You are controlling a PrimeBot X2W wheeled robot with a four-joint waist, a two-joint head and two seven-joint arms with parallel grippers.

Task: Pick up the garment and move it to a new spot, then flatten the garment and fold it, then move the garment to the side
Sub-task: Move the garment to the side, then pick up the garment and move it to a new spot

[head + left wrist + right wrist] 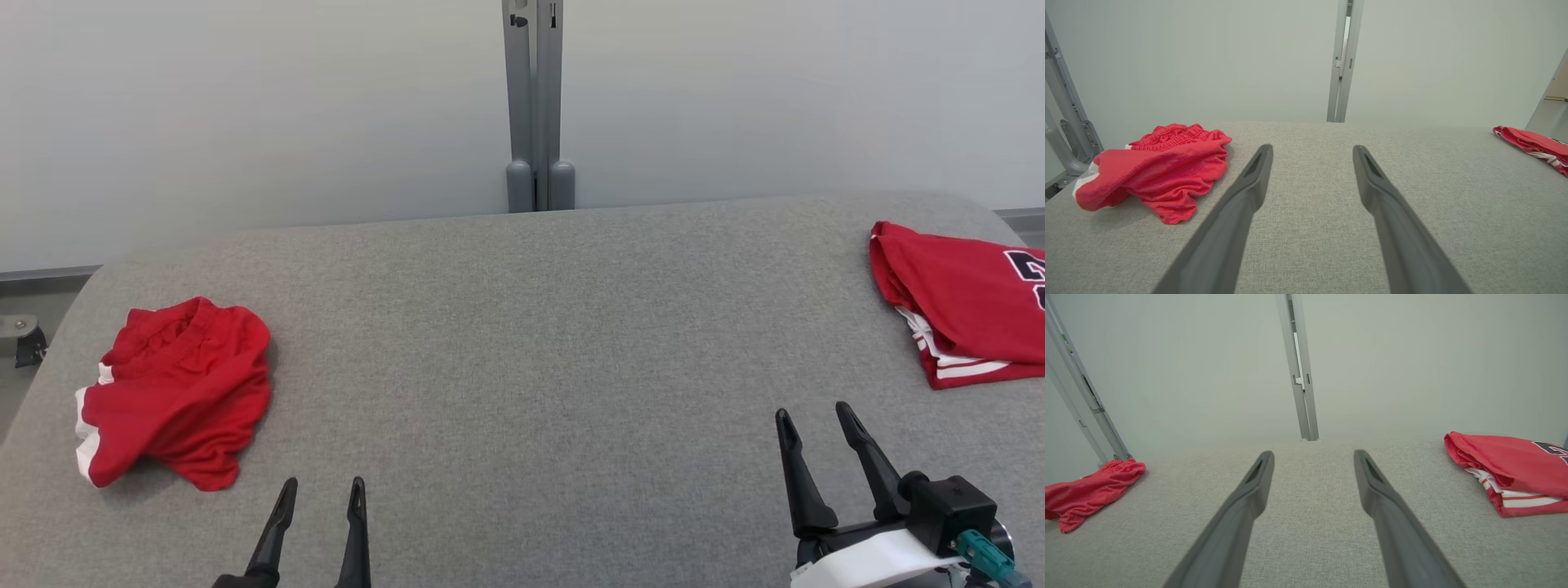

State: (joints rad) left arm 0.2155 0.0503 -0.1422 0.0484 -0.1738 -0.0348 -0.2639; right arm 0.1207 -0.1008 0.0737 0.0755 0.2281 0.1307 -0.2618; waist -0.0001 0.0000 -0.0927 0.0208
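Red shorts lie crumpled at the left of the grey worktop. Left jaws, near them, stand apart and hold nothing. Right jaws, likewise parted and empty, sit near a folded red jersey.

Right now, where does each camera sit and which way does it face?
Head view: high, looking forward and down at the grey table; left hand and right hand at the bottom.
Left wrist view: low behind the left hand, along its open fingers toward the wall; crumpled red shorts at left.
Right wrist view: low behind the right hand, same heading; folded red jersey at right.
Shared: all show both garments and the grey post.
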